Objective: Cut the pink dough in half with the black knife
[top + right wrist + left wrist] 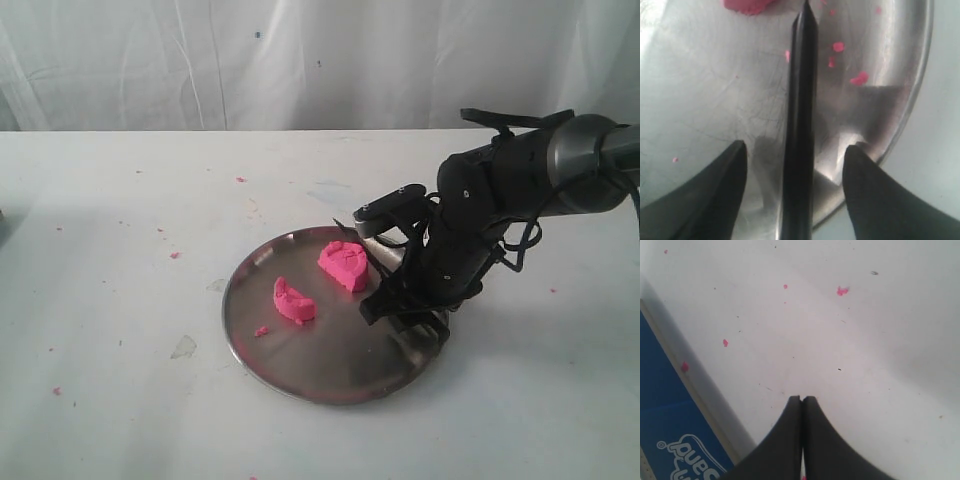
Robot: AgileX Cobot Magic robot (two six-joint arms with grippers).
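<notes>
The pink dough lies in two chunks on the steel plate: one half near the middle, the other towards the back. My right gripper hangs low over the plate's right rim. In the right wrist view the black knife lies on the plate between the spread fingers of the right gripper, touching neither. Its tip points past a dough chunk. The left gripper is shut on nothing above bare white table. It is out of the exterior view.
Pink crumbs dot the plate beside the blade, and more are scattered over the white table. A blue printed box lies beside the left gripper. A white curtain hangs behind the table.
</notes>
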